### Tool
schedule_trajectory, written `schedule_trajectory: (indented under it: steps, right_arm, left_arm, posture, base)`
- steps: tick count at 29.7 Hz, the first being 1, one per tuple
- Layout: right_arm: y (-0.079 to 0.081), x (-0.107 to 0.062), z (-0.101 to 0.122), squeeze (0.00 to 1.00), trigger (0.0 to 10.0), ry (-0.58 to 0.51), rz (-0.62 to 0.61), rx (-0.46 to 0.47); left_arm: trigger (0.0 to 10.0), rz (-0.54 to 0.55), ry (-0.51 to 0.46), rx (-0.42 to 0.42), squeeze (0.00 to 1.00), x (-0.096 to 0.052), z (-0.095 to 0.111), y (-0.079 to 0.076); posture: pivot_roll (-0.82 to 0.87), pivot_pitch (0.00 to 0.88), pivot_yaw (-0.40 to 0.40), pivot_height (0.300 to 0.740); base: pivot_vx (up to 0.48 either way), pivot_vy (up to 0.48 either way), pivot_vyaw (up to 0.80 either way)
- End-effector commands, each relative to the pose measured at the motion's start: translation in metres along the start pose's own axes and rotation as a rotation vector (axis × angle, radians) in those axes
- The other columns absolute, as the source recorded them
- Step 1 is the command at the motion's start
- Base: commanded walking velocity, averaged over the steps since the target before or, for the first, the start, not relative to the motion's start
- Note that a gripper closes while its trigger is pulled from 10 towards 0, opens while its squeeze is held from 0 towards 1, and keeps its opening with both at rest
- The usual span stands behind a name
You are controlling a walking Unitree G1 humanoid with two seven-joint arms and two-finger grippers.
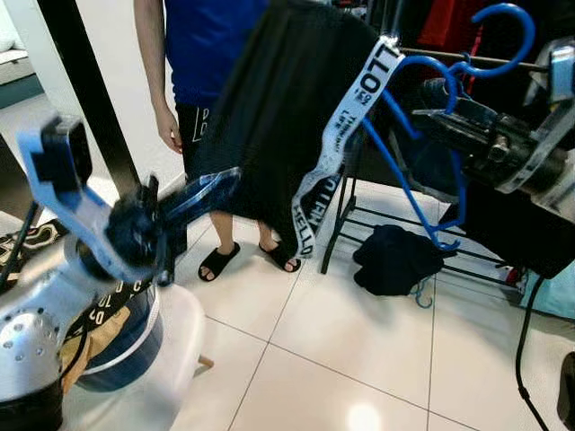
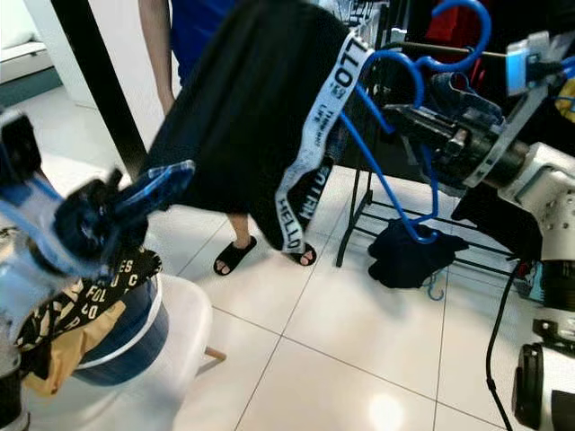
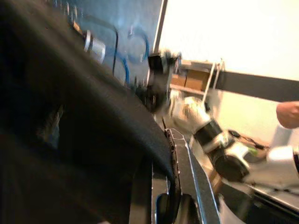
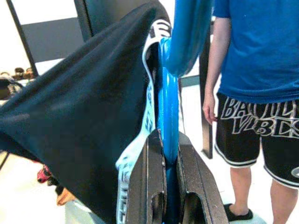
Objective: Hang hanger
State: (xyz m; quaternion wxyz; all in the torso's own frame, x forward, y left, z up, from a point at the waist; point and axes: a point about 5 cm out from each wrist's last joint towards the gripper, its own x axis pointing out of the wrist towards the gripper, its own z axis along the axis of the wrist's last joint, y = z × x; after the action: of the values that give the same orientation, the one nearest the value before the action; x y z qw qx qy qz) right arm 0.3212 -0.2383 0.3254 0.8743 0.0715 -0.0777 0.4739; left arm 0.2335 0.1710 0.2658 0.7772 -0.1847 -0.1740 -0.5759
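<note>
Hanger [image 2: 404,135] sits clenched in my right jaws [image 4: 164,177], shorts [image 1: 278,117] draped on it, hook just near the rail [image 1: 467,58] but not yet over it, while my left jaws [image 1: 193,199] grasp the shorts' hem.

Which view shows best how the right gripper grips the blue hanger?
The right wrist view: the right gripper is shut on the blue hanger, seen close up. Both eye views show the hanger's hook and the black garment from farther off. The left wrist view has dark fabric across its left part.

Motion-blurred left end effector [image 1: 211,187]; person [image 1: 202,54] cropped above shoulders.
</note>
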Motion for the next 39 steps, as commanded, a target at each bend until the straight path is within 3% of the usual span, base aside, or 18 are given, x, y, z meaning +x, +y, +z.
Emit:
schedule_trajectory:
  steps: [1, 11, 16, 18, 21, 24, 25, 26, 31, 36, 39]
  right_arm:
    - [0.006, 0.004, 0.0, 0.0, 10.0, 0.03, 0.041, -0.014]
    - [0.012, 0.006, 0.003, 0.0, 10.0, 0.023, 0.109, -0.025]
    - [0.015, 0.003, -0.001, 0.0, 10.0, 0.065, 0.159, -0.023]
    - [0.02, -0.001, 0.001, 0.0, 10.0, 0.078, 0.221, -0.025]
    - [0.025, -0.007, 0.005, 0.0, 10.0, 0.082, 0.276, -0.037]
    - [0.027, -0.009, 0.006, 0.0, 10.0, 0.103, 0.295, -0.043]
    - [0.028, -0.011, 0.006, 0.0, 10.0, 0.123, 0.308, -0.047]
    - [0.028, -0.013, 0.007, 0.0, 10.0, 0.13, 0.305, -0.052]
    - [0.026, -0.013, 0.009, 0.0, 10.0, 0.127, 0.294, -0.061]
    - [0.024, -0.014, 0.012, 0.0, 10.0, 0.117, 0.291, -0.07]
    - [0.02, -0.015, 0.012, 0.0, 10.0, 0.117, 0.273, -0.08]
  left_arm:
    - [2.2, 0.017, 0.034, 0.011, 0.0, -0.002, -0.004, 0.002]
    - [2.2, 0.096, 0.062, 0.001, 0.0, -0.013, -0.013, 0.012]
    - [2.6, 0.181, 0.064, 0.02, 0.0, -0.025, -0.01, 0.022]
    - [10.0, 0.289, 0.139, 0.042, 0.0, -0.043, -0.018, 0.036]
    - [10.0, 0.34, 0.223, 0.052, 0.0, -0.055, -0.029, 0.041]
    - [10.0, 0.359, 0.22, 0.055, 0.0, -0.056, -0.029, 0.043]
    - [10.0, 0.371, 0.2, 0.055, 0.04, -0.055, -0.028, 0.045]
    - [10.0, 0.381, 0.174, 0.053, 0.96, -0.054, -0.025, 0.046]
    - [10.0, 0.382, 0.16, 0.047, 1.0, -0.053, -0.023, 0.048]
    - [10.0, 0.354, 0.211, 0.049, 1.0, -0.058, -0.021, 0.044]
    - [10.0, 0.301, 0.337, 0.061, 1.0, -0.07, -0.015, 0.036]
  posture:
    - [-0.09, 0.0, -0.003, 0.74]
    - [-0.1, 0.0, -0.003, 0.74]
    - [-0.1, 0.0, 0.0, 0.74]
    - [-0.1, 0.0, 0.003, 0.74]
    - [-0.1, 0.0, 0.004, 0.74]
    - [-0.1, 0.0, 0.003, 0.74]
    - [-0.1, 0.0, 0.003, 0.74]
    - [-0.1, 0.0, 0.001, 0.74]
    - [-0.1, 0.0, 0.001, 0.74]
    - [-0.1, 0.0, 0.001, 0.74]
    - [-0.09, 0.0, -0.001, 0.74]
  base:
    - [0.0, 0.0, 0.0]
    - [0.0, 0.0, 0.0]
    - [0.0, 0.0, 0.0]
    - [0.0, 0.0, 0.0]
    - [0.0, 0.0, 0.0]
    - [0.0, 0.0, 0.0]
    - [0.0, 0.0, 0.0]
    - [0.0, 0.0, 0.0]
    - [0.0, 0.0, 0.0]
    - [0.0, 0.0, 0.0]
    - [0.0, 0.0, 0.0]
